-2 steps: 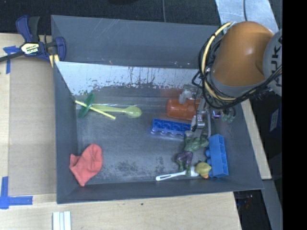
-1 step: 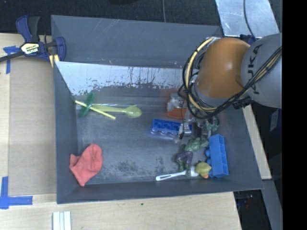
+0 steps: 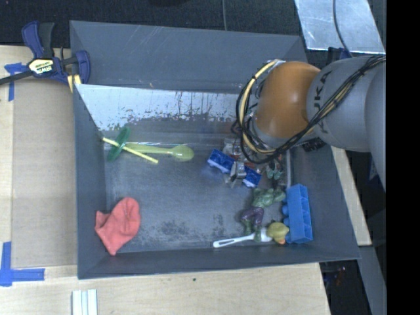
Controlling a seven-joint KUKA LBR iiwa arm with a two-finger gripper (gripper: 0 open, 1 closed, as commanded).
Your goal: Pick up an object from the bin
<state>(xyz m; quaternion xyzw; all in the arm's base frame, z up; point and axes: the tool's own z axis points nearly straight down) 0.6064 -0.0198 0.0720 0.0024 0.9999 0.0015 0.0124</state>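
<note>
My gripper [image 3: 239, 168] is low in the right half of the bin, under the arm's orange cover. A small blue toy piece [image 3: 219, 161] lies right at its left side, touching or nearly touching it. Another small blue piece [image 3: 252, 180] shows just below and right of the gripper. Whether either blue piece is held cannot be made out. A dark green toy figure [image 3: 268, 196] lies a little further down to the right.
By the right wall sit a blue ridged block [image 3: 298, 213], a purple piece [image 3: 251, 215], a yellow lump [image 3: 277, 231] and a white stick [image 3: 234, 242]. A yellow-green spoon [image 3: 164, 153] and green stick [image 3: 117, 144] lie back left. A pink cloth [image 3: 119, 224] lies front left.
</note>
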